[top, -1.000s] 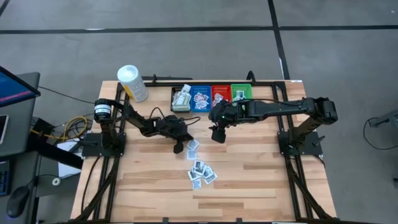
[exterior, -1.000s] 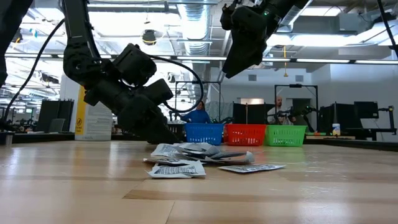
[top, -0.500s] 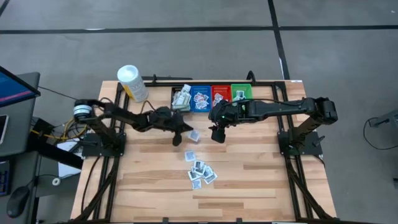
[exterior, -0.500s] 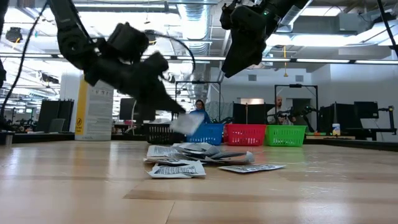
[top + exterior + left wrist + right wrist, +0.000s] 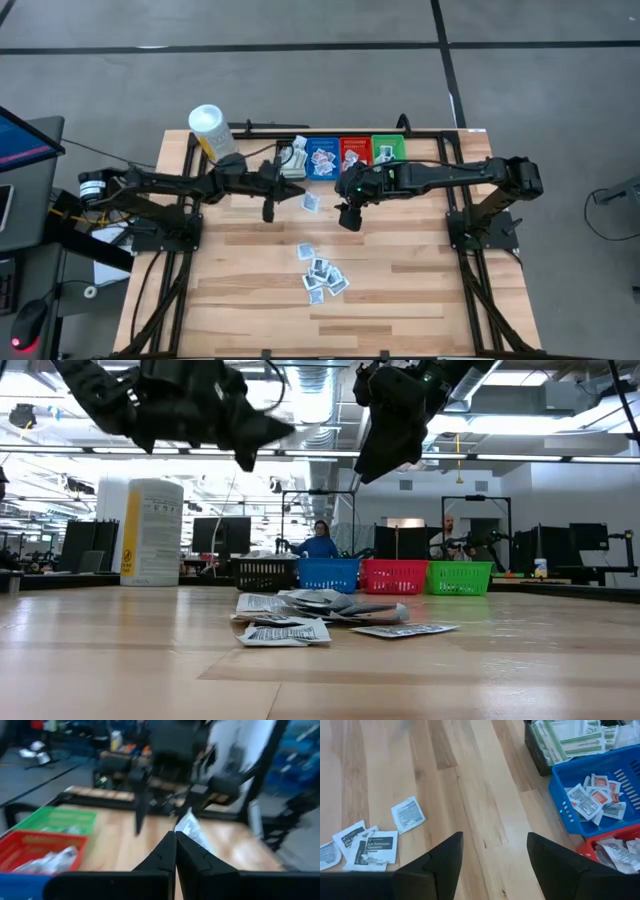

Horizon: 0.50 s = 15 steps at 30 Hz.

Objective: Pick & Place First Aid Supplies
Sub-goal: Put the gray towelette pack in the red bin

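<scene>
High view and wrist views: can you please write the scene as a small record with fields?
left gripper: above the table near the black bin, fingers shut
right gripper: above the table near the blue bin, fingers open, empty
single packet: between the grippers; held or not, cannot tell
packet pile: mid table
red bin, green bin: same row

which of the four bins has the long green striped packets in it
The black bin, at the left end of the row beside the blue bin; the others hold small square packets.
</scene>
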### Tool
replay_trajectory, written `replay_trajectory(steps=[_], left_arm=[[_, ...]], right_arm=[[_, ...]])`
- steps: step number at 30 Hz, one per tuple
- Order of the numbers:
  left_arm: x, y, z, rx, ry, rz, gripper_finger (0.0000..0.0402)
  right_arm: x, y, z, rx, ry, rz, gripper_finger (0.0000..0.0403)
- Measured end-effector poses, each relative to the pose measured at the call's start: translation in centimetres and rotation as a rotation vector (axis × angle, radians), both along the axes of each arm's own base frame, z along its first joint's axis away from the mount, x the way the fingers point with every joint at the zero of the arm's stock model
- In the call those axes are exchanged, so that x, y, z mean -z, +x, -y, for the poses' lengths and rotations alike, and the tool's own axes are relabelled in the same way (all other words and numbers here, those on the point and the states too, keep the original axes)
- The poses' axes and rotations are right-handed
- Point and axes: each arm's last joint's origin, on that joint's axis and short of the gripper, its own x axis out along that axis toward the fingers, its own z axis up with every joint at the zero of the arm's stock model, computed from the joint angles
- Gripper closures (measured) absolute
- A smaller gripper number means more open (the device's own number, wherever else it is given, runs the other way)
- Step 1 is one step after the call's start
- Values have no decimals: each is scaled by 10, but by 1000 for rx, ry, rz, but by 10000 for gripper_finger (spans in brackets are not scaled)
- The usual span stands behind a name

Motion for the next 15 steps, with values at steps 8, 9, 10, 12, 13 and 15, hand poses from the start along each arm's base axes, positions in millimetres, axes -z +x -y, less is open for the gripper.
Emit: replay_trajectory(steps=[8,9,10,12,13,15], left_arm=[[-36,-17,6,84,-236,150,397],[-39,-19,7,86,-274,158,398],[-42,-21,7,88,-314,169,398],[-48,-25,9,101,-403,186,398],[-51,-26,9,108,-441,196,397],[-56,-29,10,124,-509,218,397]], right_arm=[[-2,2,-3,-11,-1,25,189],[-2,3,-3,-11,-1,33,189],[-3,3,-3,-10,-1,42,189],[-4,5,-3,-11,-2,65,189],[-5,6,-3,-11,-2,75,189],[-6,7,-3,-11,-3,97,189]])
